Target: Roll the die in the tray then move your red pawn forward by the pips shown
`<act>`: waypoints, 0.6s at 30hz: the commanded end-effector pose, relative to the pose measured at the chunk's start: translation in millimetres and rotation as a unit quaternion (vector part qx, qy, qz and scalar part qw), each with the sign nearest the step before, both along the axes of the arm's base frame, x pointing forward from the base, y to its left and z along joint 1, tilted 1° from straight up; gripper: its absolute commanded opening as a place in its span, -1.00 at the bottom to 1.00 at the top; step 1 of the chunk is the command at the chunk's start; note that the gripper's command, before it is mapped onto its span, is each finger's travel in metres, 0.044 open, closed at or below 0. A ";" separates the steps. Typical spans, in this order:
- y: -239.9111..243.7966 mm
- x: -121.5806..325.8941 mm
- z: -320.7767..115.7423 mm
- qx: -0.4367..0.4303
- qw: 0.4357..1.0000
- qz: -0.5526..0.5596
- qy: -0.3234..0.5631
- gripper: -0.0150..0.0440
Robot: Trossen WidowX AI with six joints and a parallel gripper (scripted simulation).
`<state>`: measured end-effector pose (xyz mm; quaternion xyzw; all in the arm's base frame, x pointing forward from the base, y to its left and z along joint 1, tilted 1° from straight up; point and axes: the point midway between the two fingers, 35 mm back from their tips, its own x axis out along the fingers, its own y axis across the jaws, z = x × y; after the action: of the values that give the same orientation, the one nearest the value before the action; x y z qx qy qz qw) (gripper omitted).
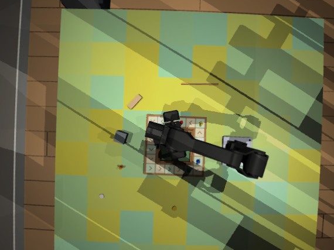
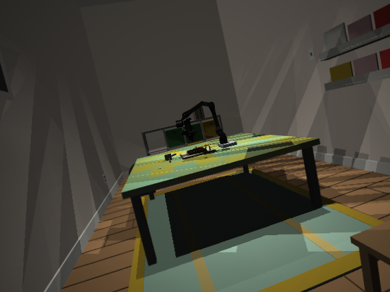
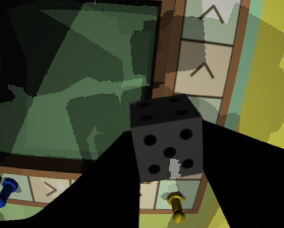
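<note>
die point(image 3: 167, 142), pinched in the part-open gripper point(image 3: 163, 135) point(image 1: 173, 153) point(image 2: 191, 138), up above the board beside the tray point(image 3: 100, 100) point(image 1: 183, 158) point(image 2: 198, 150). best to go over the tray's middle, dip low, then open wide so it tumbles and stays in.

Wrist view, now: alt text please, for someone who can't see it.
A dark die with black pips, five on its near face, is gripped between two black fingers above a board with arrow-marked squares, beside its green-floored tray; yellow and blue pawns stand below.
</note>
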<state>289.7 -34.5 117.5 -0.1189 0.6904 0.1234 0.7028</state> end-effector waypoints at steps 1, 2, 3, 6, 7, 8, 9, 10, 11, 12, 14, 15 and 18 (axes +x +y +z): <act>20.9 -3.7 -1.4 0.002 0.999 -0.031 -0.006 -0.49; 25.9 -4.9 -2.7 0.003 0.999 -0.040 -0.006 -0.49; 30.9 -6.2 -3.9 0.003 0.999 -0.048 -0.006 -0.49; 45.7 -10.7 -7.7 0.005 0.997 -0.073 -0.005 -0.49; 50.5 -12.4 -9.0 0.005 0.997 -0.081 -0.005 -0.49; 55.3 -14.2 -10.3 0.006 0.996 -0.089 -0.005 -0.49; 60.0 -16.1 -11.6 0.006 0.995 -0.097 -0.005 -0.49; 63.8 -17.7 -12.6 0.006 0.995 -0.104 -0.005 -0.49; 66.1 -18.7 -13.3 0.007 0.994 -0.108 -0.004 -0.49; 66.9 -19.0 -13.5 0.007 0.994 -0.110 -0.004 -0.49; 66.9 -19.0 -13.5 0.007 0.994 -0.110 -0.004 -0.49; 66.9 -19.0 -13.5 0.007 0.994 -0.110 -0.004 -0.49; 66.8 -18.2 -14.8 0.013 0.993 -0.110 -0.029 -0.49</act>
<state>272.1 30.6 100.8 -0.0411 0.6934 0.0514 0.7176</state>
